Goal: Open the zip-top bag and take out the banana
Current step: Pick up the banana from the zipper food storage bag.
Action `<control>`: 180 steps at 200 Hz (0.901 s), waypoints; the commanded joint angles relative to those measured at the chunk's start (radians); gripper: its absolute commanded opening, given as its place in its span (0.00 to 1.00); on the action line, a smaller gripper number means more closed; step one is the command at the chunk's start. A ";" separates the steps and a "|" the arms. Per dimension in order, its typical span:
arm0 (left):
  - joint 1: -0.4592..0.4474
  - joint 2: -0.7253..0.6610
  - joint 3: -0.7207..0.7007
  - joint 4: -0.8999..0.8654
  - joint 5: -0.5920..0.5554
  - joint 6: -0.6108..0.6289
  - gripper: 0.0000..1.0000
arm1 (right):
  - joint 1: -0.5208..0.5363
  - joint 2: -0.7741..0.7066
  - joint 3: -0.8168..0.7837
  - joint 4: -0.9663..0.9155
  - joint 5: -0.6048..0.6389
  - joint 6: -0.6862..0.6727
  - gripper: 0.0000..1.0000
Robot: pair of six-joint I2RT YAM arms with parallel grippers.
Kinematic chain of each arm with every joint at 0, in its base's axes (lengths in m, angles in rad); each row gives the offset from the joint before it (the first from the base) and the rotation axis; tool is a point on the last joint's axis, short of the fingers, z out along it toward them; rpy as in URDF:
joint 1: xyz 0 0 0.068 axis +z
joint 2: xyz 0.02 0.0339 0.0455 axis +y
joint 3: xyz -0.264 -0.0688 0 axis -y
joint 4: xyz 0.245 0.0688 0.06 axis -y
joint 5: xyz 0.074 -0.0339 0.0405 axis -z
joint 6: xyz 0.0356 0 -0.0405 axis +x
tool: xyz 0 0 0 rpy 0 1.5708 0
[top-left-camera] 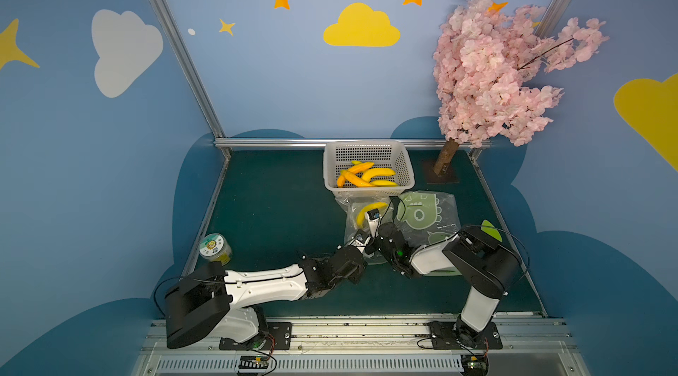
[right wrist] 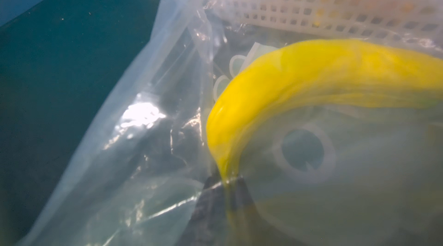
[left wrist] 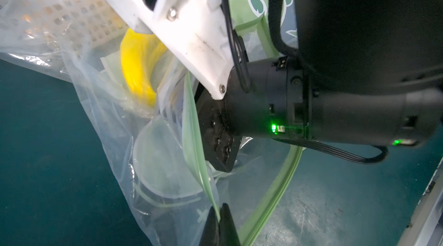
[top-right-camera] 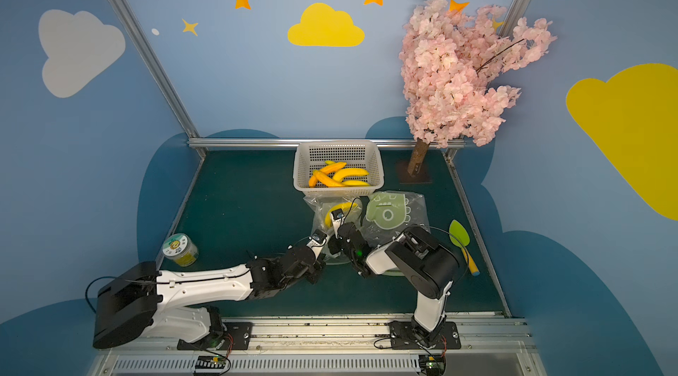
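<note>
left fingers (left wrist: 229, 225) clenched on the green zip edge (left wrist: 191, 124) of the zip-top bag (left wrist: 115, 122), right fingers (right wrist: 211, 199) grasping the banana (right wrist: 311, 69) by its tip inside it, just near of the basket (top-left-camera: 367, 154): draw it slowly, straight back through the held-open mouth.

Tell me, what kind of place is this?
Probably a robot test booth decorated like a playroom: two robot arms bolted to a metal rail, cartoon cloud-and-star walls, and a pink blossom tree.

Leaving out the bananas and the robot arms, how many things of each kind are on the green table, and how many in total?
basket: 1
zip-top bags: 2
jar: 1
spatula: 1
blossom tree: 1
Total: 6
</note>
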 commanded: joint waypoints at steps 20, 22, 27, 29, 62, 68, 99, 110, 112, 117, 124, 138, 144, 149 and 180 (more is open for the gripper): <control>0.010 -0.013 -0.010 -0.034 -0.027 0.011 0.03 | -0.018 -0.016 0.019 -0.084 -0.010 0.017 0.01; 0.011 -0.013 -0.010 -0.036 -0.029 0.010 0.03 | -0.019 -0.017 0.020 -0.098 -0.012 0.018 0.01; 0.012 -0.012 -0.010 -0.039 -0.034 0.010 0.03 | -0.019 -0.022 0.018 -0.116 -0.014 0.020 0.00; 0.013 -0.012 -0.010 -0.040 -0.035 0.011 0.03 | -0.019 -0.024 0.018 -0.118 -0.015 0.020 0.00; 0.021 0.006 -0.008 -0.072 -0.069 0.018 0.03 | -0.020 -0.080 -0.011 -0.133 -0.044 0.036 0.00; 0.021 0.012 -0.004 -0.079 -0.076 0.020 0.03 | -0.021 -0.094 -0.013 -0.147 -0.051 0.038 0.00; 0.024 0.058 0.026 -0.130 -0.113 0.028 0.03 | -0.028 -0.168 0.005 -0.273 -0.105 0.036 0.00; 0.023 0.066 0.035 -0.139 -0.116 0.033 0.03 | -0.034 -0.188 -0.002 -0.292 -0.111 0.038 0.00; 0.024 0.067 0.035 -0.139 -0.116 0.034 0.03 | -0.035 -0.191 -0.005 -0.295 -0.110 0.040 0.00; 0.024 0.067 0.035 -0.138 -0.116 0.035 0.03 | -0.038 -0.198 -0.012 -0.296 -0.109 0.040 0.00; 0.024 0.065 0.036 -0.136 -0.118 0.037 0.03 | -0.043 -0.205 -0.020 -0.295 -0.107 0.041 0.00; 0.024 0.053 0.031 -0.133 -0.122 0.039 0.03 | -0.056 -0.218 -0.035 -0.295 -0.115 0.048 0.00; 0.024 0.049 0.029 -0.133 -0.124 0.038 0.03 | -0.061 -0.226 -0.040 -0.297 -0.122 0.053 0.00; 0.024 0.047 0.028 -0.133 -0.128 0.042 0.03 | -0.064 -0.232 -0.046 -0.297 -0.131 0.056 0.00; 0.027 0.042 0.026 -0.148 -0.142 0.045 0.03 | -0.068 -0.264 -0.043 -0.365 -0.165 0.053 0.00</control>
